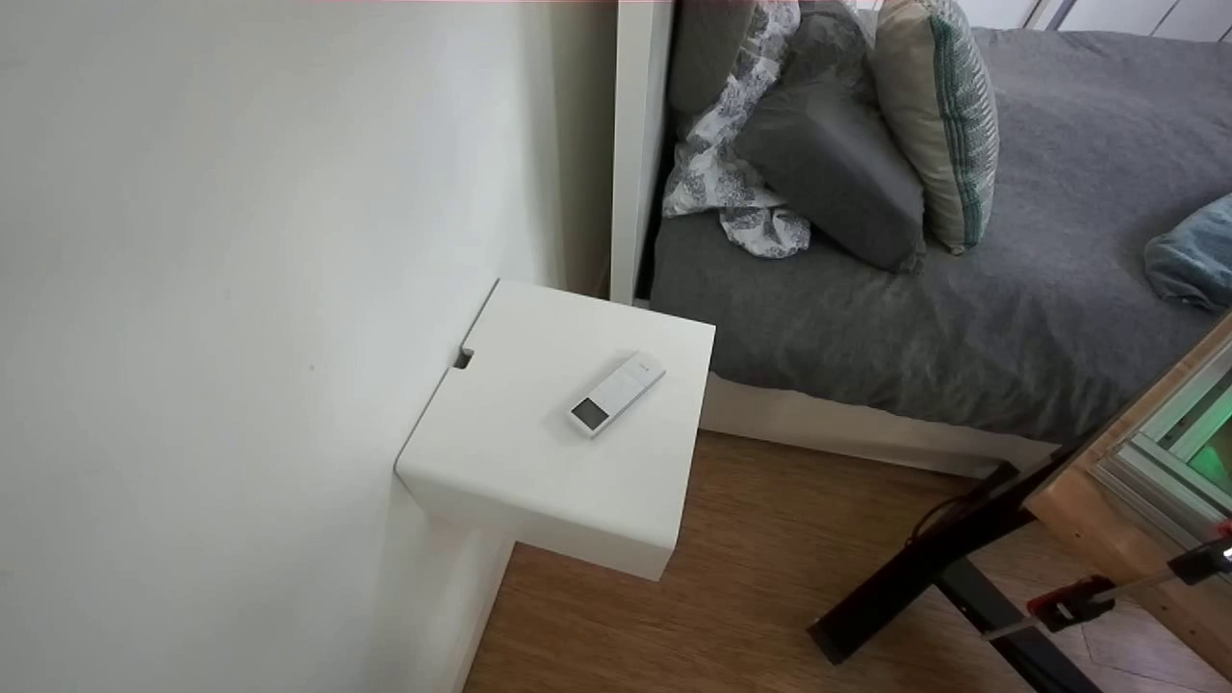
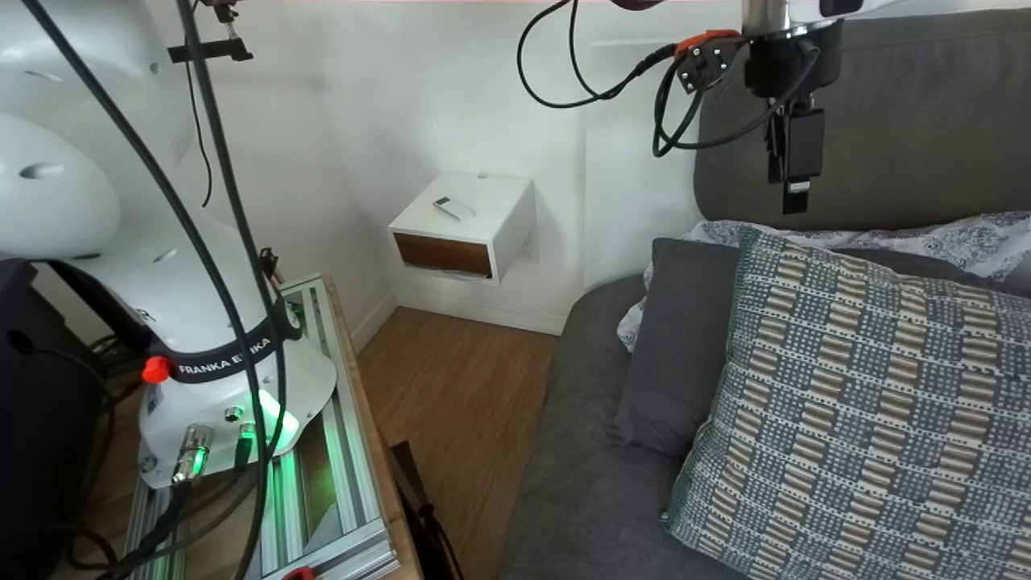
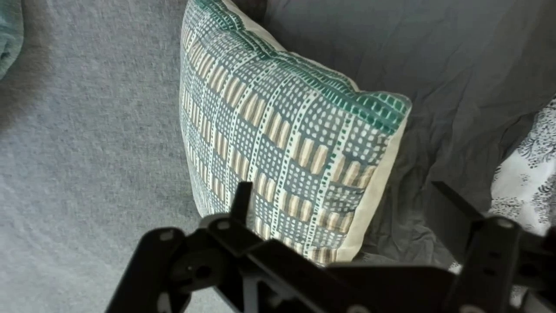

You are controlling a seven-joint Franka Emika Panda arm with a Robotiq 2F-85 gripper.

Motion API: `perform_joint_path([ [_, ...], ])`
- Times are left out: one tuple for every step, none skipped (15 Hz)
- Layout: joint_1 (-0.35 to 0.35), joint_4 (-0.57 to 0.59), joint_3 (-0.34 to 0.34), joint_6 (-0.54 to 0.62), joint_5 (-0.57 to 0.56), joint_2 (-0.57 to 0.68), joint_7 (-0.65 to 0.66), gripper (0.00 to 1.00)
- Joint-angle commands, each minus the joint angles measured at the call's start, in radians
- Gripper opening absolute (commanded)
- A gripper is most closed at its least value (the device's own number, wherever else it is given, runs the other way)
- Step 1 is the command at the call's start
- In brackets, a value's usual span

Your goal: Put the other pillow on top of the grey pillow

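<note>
The patterned pillow, with grey, beige and green print, shows in both exterior views (image 1: 948,125) (image 2: 870,403) and in the wrist view (image 3: 269,130). It leans tilted against the dark grey pillow. The grey pillow shows in both exterior views (image 1: 833,173) (image 2: 681,346), partly hidden behind the patterned one, and in the wrist view (image 3: 434,78). My gripper (image 2: 793,193) hangs above the pillows, apart from them, pointing down. In the wrist view the gripper (image 3: 342,186) is open and empty, its fingertips wide apart over the patterned pillow's cream edge and the grey pillow.
The bed (image 1: 1068,125) has a grey headboard (image 2: 902,121) and a white printed sheet (image 1: 717,164) beside the pillows. A blue cloth (image 1: 1198,255) lies on the bed. A white nightstand (image 1: 539,462) holds a remote (image 1: 616,393). The robot's table (image 2: 362,451) stands beside the bed.
</note>
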Motion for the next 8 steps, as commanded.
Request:
perform_joint_path([
  [0.029,0.147,-0.035,-0.068,0.051,0.133,0.0,1.0],
  [0.027,0.174,-0.038,-0.058,0.066,0.166,-0.002,1.0],
  [0.027,0.202,-0.041,-0.068,0.082,0.196,-0.008,1.0],
  [0.025,0.231,-0.045,-0.056,0.097,0.23,-0.006,1.0],
  [0.022,0.26,-0.046,-0.048,0.116,0.262,-0.015,1.0],
  [0.02,0.287,-0.048,-0.049,0.131,0.291,-0.021,1.0],
  [0.021,0.318,-0.053,-0.058,0.141,0.32,-0.022,1.0],
  [0.024,0.347,-0.061,-0.066,0.144,0.348,-0.017,1.0],
])
